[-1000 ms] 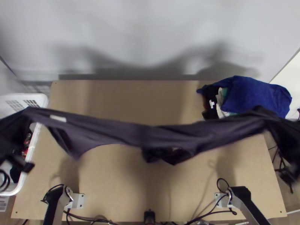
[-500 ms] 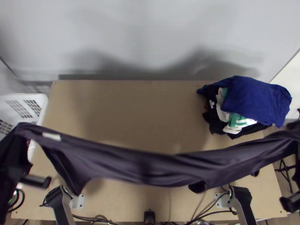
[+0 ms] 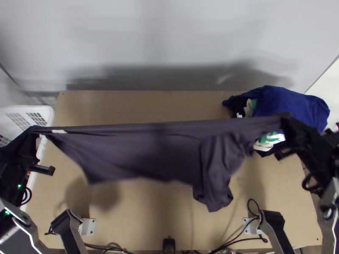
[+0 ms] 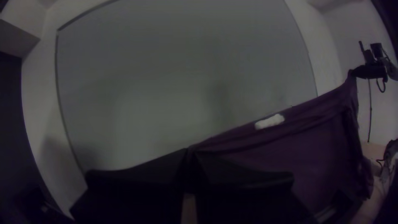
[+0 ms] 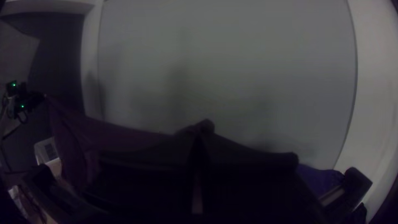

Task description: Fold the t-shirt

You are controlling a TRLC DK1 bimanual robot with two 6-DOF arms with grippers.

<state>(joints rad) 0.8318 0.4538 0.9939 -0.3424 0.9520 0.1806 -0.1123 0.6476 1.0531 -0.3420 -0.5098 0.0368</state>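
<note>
Between the two arms the dark purple-grey t-shirt (image 3: 148,148) hangs in the air over the table, its top edge pulled nearly straight and its right part bunched and drooping. At the left of the top view my left gripper (image 3: 34,131) is shut on one end, near a white label. My right gripper (image 3: 286,118) holds the other end at the right, shut. In the left wrist view the left gripper (image 4: 190,152) pinches the t-shirt (image 4: 311,141); in the right wrist view the right gripper (image 5: 201,128) pinches the t-shirt (image 5: 112,135).
A pile of clothes with a blue cloth (image 3: 292,106) on top lies at the table's back right, partly behind the t-shirt's right end. A white basket (image 3: 50,116) stands at the left edge. Bare wood of the table (image 3: 144,106) shows behind and below the shirt.
The t-shirt dipped toward the near side, then moved back up the picture. Its sagging top edge is now nearly straight, and the right gripper has come inward with its end.
</note>
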